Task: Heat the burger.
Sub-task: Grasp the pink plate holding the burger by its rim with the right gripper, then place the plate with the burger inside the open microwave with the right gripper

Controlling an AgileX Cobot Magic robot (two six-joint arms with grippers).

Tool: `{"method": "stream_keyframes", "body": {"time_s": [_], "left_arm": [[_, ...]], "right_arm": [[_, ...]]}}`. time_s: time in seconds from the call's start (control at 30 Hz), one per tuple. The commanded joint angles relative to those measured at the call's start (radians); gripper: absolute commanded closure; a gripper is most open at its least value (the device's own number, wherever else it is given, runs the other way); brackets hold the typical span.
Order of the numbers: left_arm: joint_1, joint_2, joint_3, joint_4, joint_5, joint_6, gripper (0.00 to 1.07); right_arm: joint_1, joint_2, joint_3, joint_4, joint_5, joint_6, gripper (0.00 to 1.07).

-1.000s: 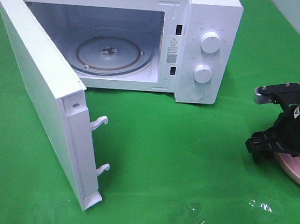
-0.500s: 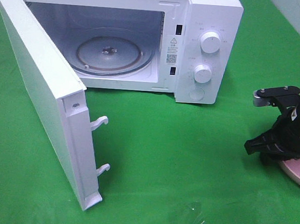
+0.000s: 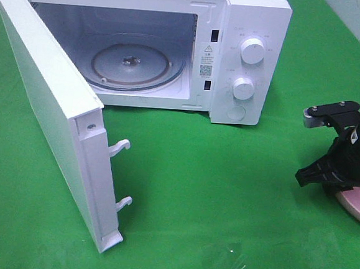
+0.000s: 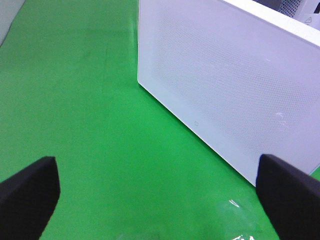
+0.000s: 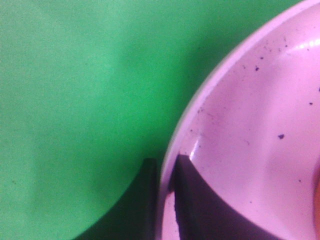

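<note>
While the microwave stands with its door swung wide in the high view, its glass tray holds nothing. At the right edge of that view our right gripper is down at the rim of the pink plate on the green cloth; the arm and the frame edge hide whatever lies on the plate. From the left wrist we see the left gripper spread wide and holding nothing, above the cloth beside the door's outer face. From the right wrist, the right gripper is pressed together on the plate's rim, one finger inside it and the other outside. The burger shows, we think, only as an orange sliver at the frame's edge, on the plate. We judge the danger to lie in that thin pinch. Lifted by one side, the plate could tilt or slip and the burger slide off, or the far rim could clip the oven's mouth going in.
</note>
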Motion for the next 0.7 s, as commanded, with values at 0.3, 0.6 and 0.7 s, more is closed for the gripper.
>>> {"method": "stream_keyframes", "body": {"time_s": [0.3, 0.6, 0.7], "left_arm": [[-0.007, -0.002, 0.000, -0.003, -0.007, -0.001, 0.06], [-0.007, -0.002, 0.000, -0.003, -0.007, -0.001, 0.06], [-0.007, -0.002, 0.000, -0.003, -0.007, -0.001, 0.06]], "right_arm": [[0.048, 0.027, 0.010, -0.067, 0.123, 0.059, 1.07], [0.138, 0.027, 0.010, -0.223, 0.231, 0.216, 1.07], [0.169, 0.027, 0.010, -0.275, 0.265, 0.270, 1.07]]}}
